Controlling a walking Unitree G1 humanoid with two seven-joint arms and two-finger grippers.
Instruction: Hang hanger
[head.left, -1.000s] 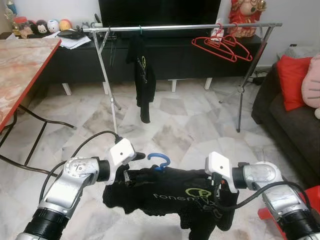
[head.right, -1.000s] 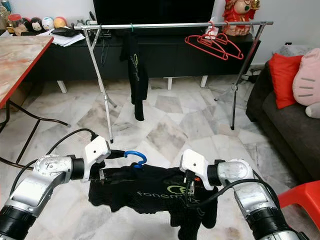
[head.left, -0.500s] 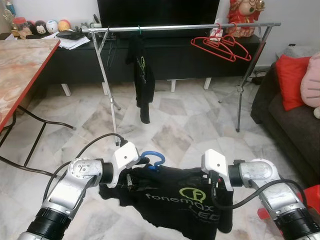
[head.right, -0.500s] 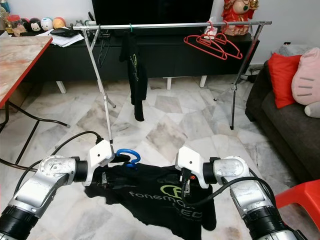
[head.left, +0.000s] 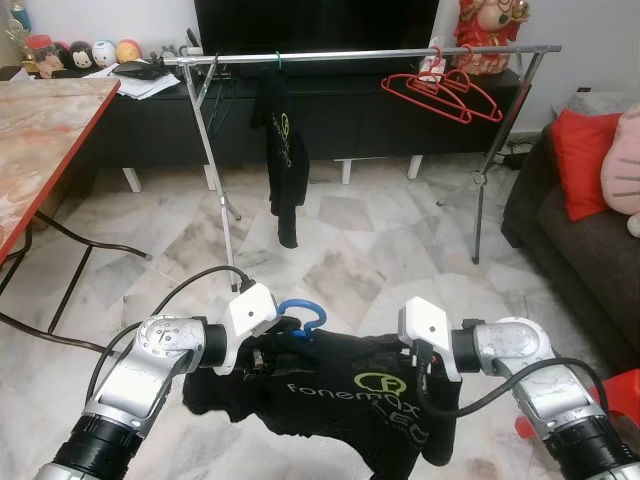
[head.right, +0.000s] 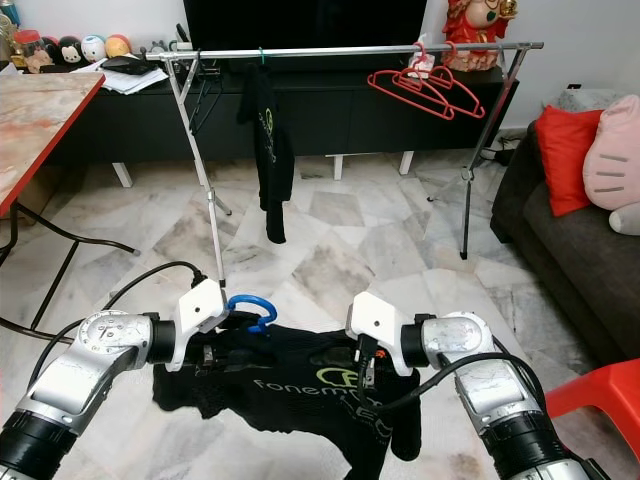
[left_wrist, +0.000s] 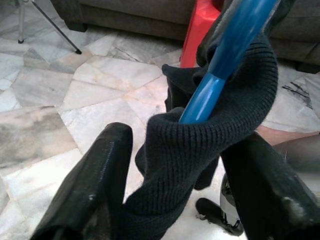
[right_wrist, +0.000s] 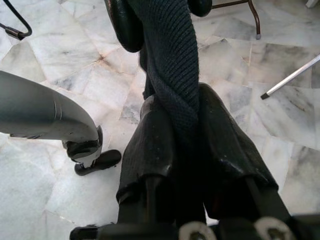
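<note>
Clothes rail (head.left: 360, 54) stands across the room in front of the TV unit, well apart from the robot. One black shirt (head.left: 284, 150) already hangs on it near its left end; two empty red hangers (head.left: 440, 92) sit toward the right end.

Second black T-shirt (head.left: 350, 395) is on the blue hanger (head.left: 303, 318) and carried low in front of the body, between both arms. Hook points up and toward the rail.

Left hand (left_wrist: 175, 200) is open around the bunched shirt collar with the blue hanger shaft running through it. Right hand (right_wrist: 172, 150) is pinched tight on a twisted fold of the shirt.

Progress, as I read it: garment on hanger, pickup done. Left: approach the rail, raise the hook over the bar, let go. Roughly halfway.
</note>
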